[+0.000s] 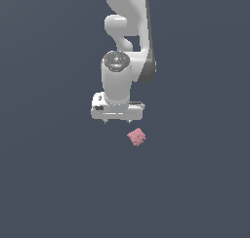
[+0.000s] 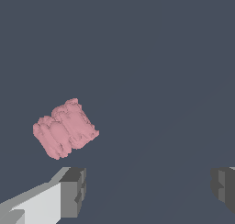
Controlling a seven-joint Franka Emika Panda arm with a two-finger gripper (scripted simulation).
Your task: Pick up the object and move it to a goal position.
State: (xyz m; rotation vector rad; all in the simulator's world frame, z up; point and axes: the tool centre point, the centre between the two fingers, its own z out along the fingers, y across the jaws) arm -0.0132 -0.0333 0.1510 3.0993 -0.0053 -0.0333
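The white Panda arm hangs down from the top centre of the exterior view, and its gripper (image 1: 116, 121) sits just above the middle of the frame, pointing straight down at the flat slate-grey table (image 1: 49, 183). The jaws stand wide apart and empty; in the wrist view the two grey fingertips (image 2: 73, 191) sit at opposite lower corners with bare table between them. That spread looks like preparation for a grasp, leaving room to straddle the target.

The pink object (image 1: 136, 136) lies on the table just below and a touch toward the exterior view's right of the gripper, near centre frame, not touching it. In the wrist view it shows at left of centre (image 2: 64, 129), outside the gap between the fingers, so my read is the gripper needs to shift sideways before descending.

Shape-wise, it's a small blocky lump, ridged and knobbly, matte pink, sitting at a skewed angle. The arm's shell is smooth, glossy white; the finger pads are dark grey and squared off
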